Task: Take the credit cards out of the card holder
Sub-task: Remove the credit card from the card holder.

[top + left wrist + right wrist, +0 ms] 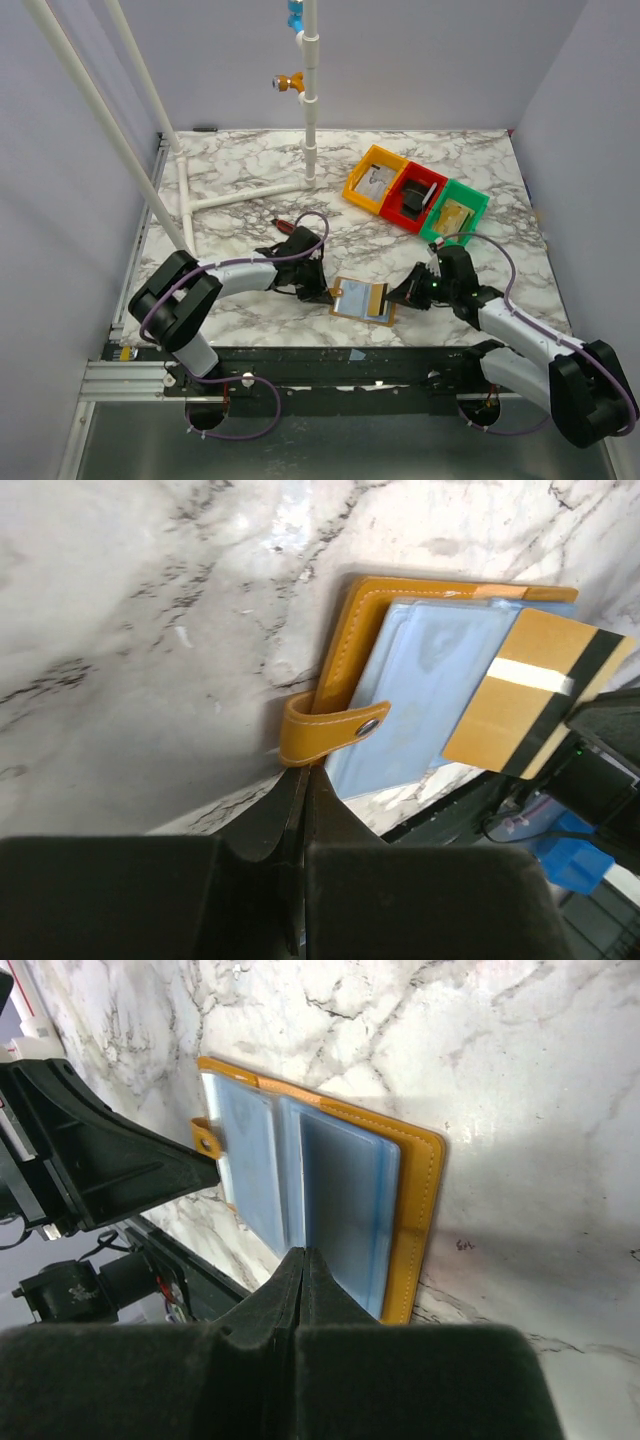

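The yellow card holder point(362, 300) lies open near the table's front edge, its clear blue sleeves point(340, 1185) facing up. My left gripper point(322, 290) is shut at the holder's left side, its tips point(305, 772) meeting on the end of the snap strap point(330, 730). A gold credit card point(530, 690) with a black stripe sticks out of the sleeves at a tilt, toward my right gripper point(400, 295). That gripper point(303, 1255) is shut at the holder's right side, on the card's edge. The holder also shows in the left wrist view point(345, 640).
Yellow point(375, 180), red point(418, 197) and green point(455, 212) bins stand in a row at the back right, with items in them. A white pipe frame point(310, 110) rises at the back left. The table's front edge point(350, 352) lies just in front of the holder.
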Motion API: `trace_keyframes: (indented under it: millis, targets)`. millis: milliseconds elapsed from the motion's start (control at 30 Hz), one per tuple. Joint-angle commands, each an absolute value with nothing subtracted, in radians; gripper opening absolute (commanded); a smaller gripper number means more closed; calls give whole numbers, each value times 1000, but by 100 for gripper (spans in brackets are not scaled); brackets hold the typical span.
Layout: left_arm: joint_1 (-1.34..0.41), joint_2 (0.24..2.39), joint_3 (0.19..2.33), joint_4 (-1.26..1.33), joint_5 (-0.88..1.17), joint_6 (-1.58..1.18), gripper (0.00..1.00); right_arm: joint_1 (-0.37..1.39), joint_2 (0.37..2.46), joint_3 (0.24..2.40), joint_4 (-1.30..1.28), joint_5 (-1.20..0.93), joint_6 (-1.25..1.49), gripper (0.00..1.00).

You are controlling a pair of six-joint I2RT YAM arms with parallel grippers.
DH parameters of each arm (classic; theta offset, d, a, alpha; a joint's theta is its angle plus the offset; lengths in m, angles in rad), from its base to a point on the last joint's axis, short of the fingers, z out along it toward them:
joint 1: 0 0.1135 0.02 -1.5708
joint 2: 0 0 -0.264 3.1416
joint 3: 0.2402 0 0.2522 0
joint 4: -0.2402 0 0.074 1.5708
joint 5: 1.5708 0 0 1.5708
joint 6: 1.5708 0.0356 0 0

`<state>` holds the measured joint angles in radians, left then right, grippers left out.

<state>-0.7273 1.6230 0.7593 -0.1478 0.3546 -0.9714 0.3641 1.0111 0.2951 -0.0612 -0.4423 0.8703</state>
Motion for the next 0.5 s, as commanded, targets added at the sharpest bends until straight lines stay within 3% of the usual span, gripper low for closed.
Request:
trace_keyframes:
  millis: [0,67,167,233,300,400,467]
  targets:
    - [-717,1547,808,-269,283,-922,0,356,992,353,-111,-449,860,1]
    - [-717,1510,831,-302,276,-913,1,356,989,380,-120,-455,862,1]
    - [-718,1463,868,-341,265,-900,13,356,996,422,-143,-461,861,1]
    - [-716,1439,890,-356,267,-892,39,356,1001,445,-146,-473,862,1]
    - [-717,1417,907,-363,271,-884,58,356,1003,466,-148,-482,867,1]
    - [-707,1391,919,-356,295,-881,76,356,1009,495,-146,-495,874,1]
    - [-694,1381,915,-327,334,-882,77,356,1018,518,-142,-509,877,1]
